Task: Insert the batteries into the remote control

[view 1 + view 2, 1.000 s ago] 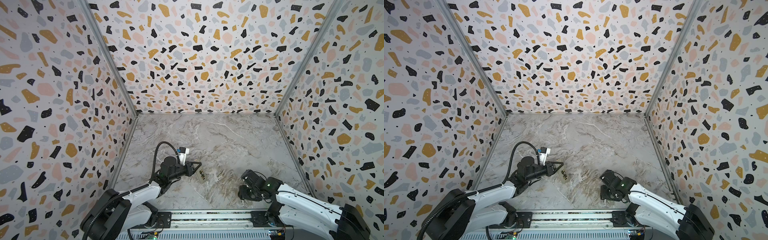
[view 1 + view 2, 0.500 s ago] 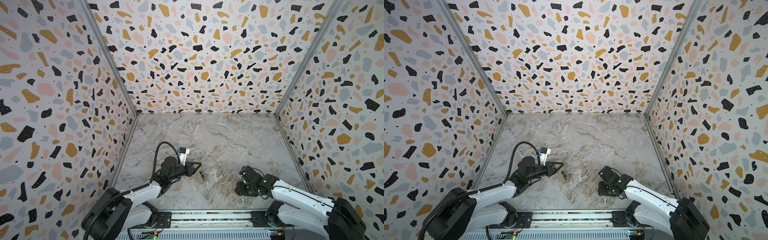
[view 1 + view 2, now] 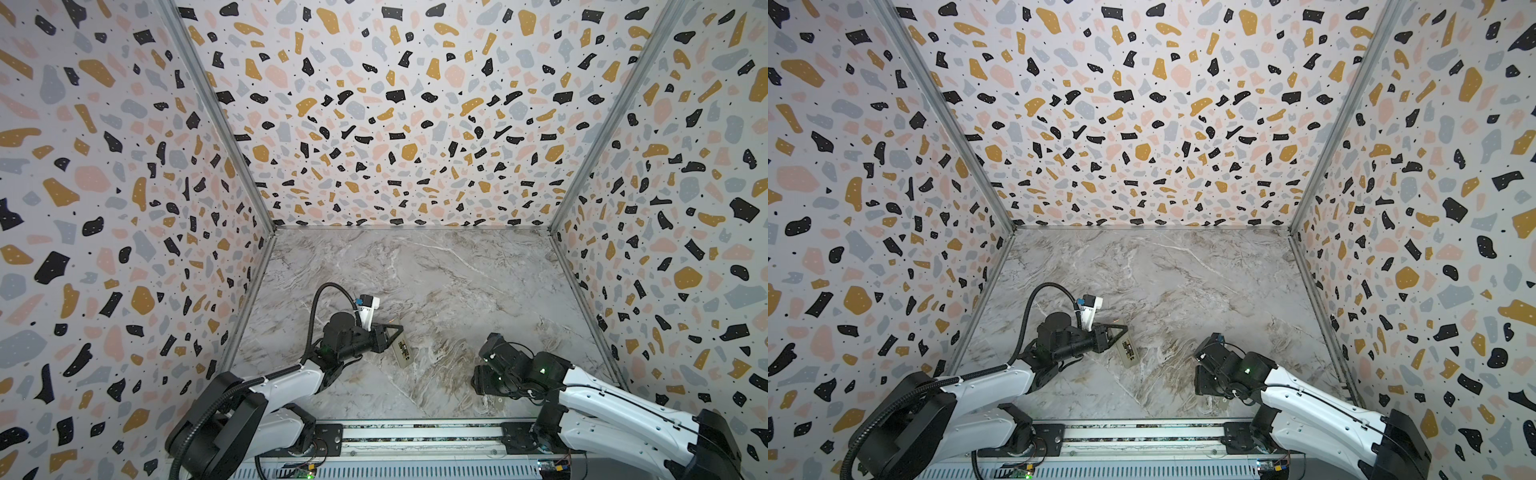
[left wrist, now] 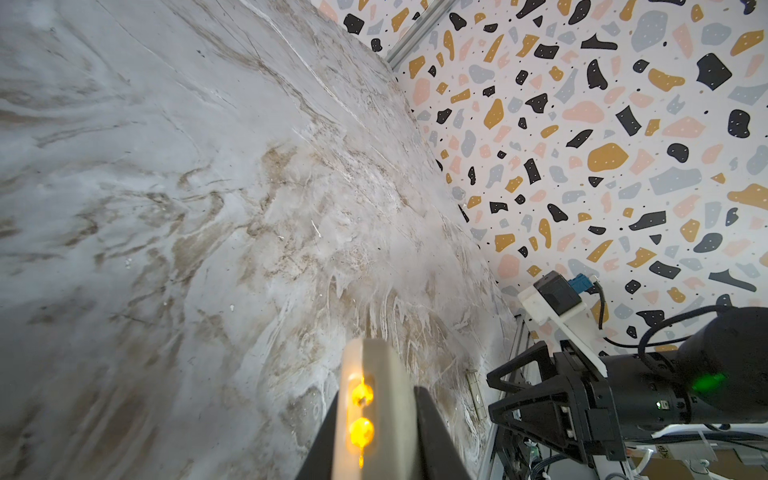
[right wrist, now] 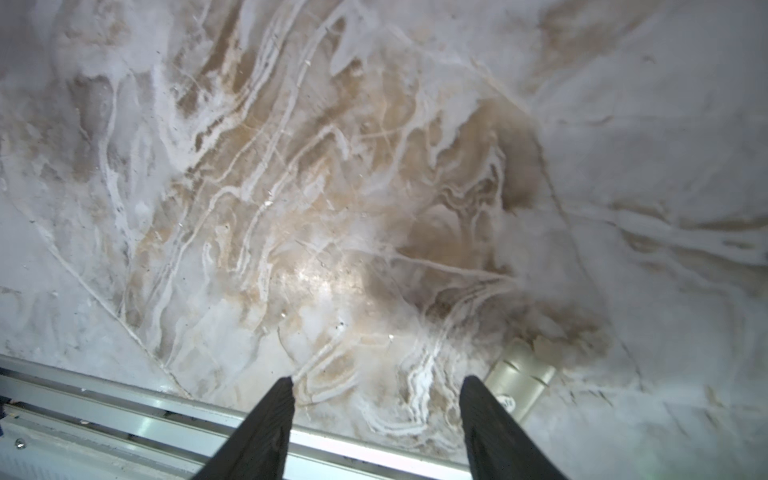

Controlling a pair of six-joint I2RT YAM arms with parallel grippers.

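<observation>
- Left end effector [image 4: 376,415]: clamped narrow on the remote [image 4: 374,415]; I see a dark finger [image 4: 434,436] on either side of the pale body.
- The batteries [image 4: 361,395] seem to sit in the remote; two orange-gold ends glow side by side in a slot on it; I cannot make out more of them from this wrist view.
- In both top views the left end effector [image 3: 392,337] reaches toward the middle of the desk [image 3: 436,291]; the remote [image 3: 402,351] hangs tilted from it, with small dark marks on its upper face; I cannot tell whether its lower end touches the desk.
- Right end effector [image 5: 378,415]: jaws wide apart, nothing between them; only bare marbled desk [image 5: 332,208] shows in the gap.
- A small pale grey cover [image 5: 521,380] lies flat on the desk just beside one right finger [image 5: 494,432]; whether they touch I cannot tell.
- The left wrist view shows that cover [image 4: 473,392] too, on the desk between the remote and the right end effector [image 4: 515,395].
- In both top views the right end effector [image 3: 1208,380] points down near the front of the desk, well apart from the remote [image 3: 1128,351].
- A metal rail [image 5: 124,415] runs along the front edge of the desk; speckled walls [image 3: 395,124] close in the other three sides.
</observation>
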